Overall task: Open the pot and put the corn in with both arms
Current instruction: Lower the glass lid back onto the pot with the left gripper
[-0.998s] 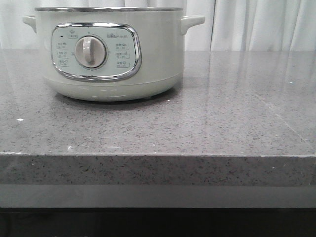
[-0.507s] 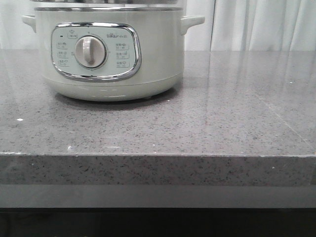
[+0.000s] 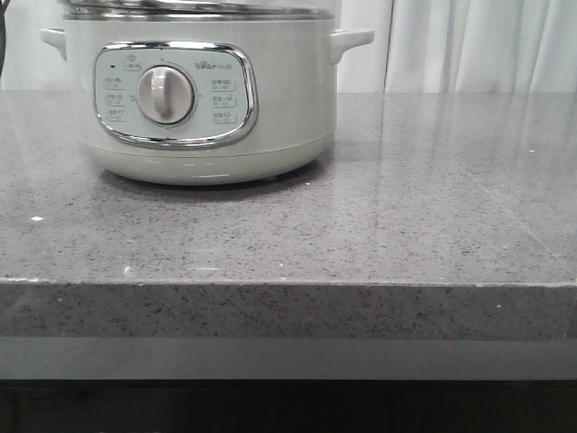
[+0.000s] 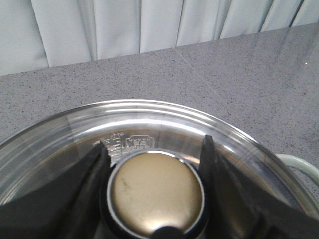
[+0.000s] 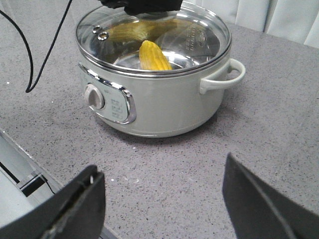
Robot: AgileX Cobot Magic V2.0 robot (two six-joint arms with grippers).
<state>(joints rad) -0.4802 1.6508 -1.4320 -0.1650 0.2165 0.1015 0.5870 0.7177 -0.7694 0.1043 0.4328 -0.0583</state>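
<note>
Pale curtains (image 3: 469, 45) hang behind a speckled grey stone worktop (image 3: 361, 225), and the pot (image 3: 203, 99) stands on it toward the robot's left, its chrome-framed panel and round dial (image 3: 165, 96) facing the front camera.

In the right wrist view the glass lid (image 5: 189, 35) sits on the pot's steel rim, and the corn (image 5: 153, 56) shows through the glass, lying inside the pot with its bright yellow kernels toward the panel side. A warm yellow reflection lies on the inner wall behind it. One side handle (image 5: 223, 77) juts toward the bare stretch of worktop.

The left claw (image 4: 154, 174) is directly above the middle of the lid: in the left wrist view its two dark fingers (image 4: 87, 179) stand on either side of the round brass-coloured knob (image 4: 156, 193) and press against its sides, so this claw is clenched on the knob. The corn therefore lies just under this claw, beneath the glass.

The right claw (image 5: 159, 199) hangs over the worktop in front of the pot, well apart from it, its fingers (image 5: 75, 204) spread wide with nothing between them. The corn is across the worktop from it, inside the pot. A black cable (image 5: 30, 55) trails beside the pot on the panel side.
</note>
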